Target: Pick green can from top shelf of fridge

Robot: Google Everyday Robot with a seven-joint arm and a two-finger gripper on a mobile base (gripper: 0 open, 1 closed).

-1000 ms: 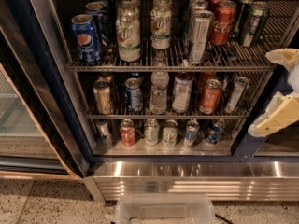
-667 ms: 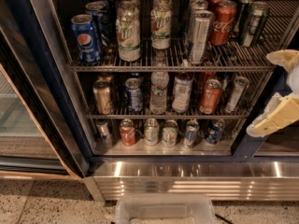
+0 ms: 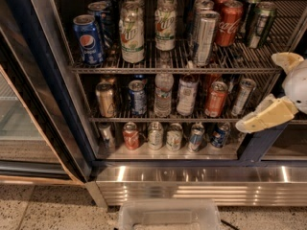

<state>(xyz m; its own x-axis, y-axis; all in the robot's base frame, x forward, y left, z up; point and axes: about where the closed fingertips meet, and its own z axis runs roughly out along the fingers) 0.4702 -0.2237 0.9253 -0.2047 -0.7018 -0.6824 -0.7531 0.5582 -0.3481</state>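
A single camera stands high in front of the large, dark-blue-framed display fridge (image 3: pixel 44 85), tipped downward and close enough that the stocked interior fills most of the view (the ribbed steel base (image 3: pixel 192 188) and speckled floor (image 3: pixel 29 210) show below). The robot's cream two-finger gripper (image 3: pixel 261 92) juts in from the right edge, fingers spread apart.

Green can (image 3: pixel 260 25) upright above tool (image 3: pixel 256 92)

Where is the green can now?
In the camera view, the green can stands at the right end of the top shelf, just right of the red Coca-Cola can; the gripper hovers open below it at the frame's right edge.
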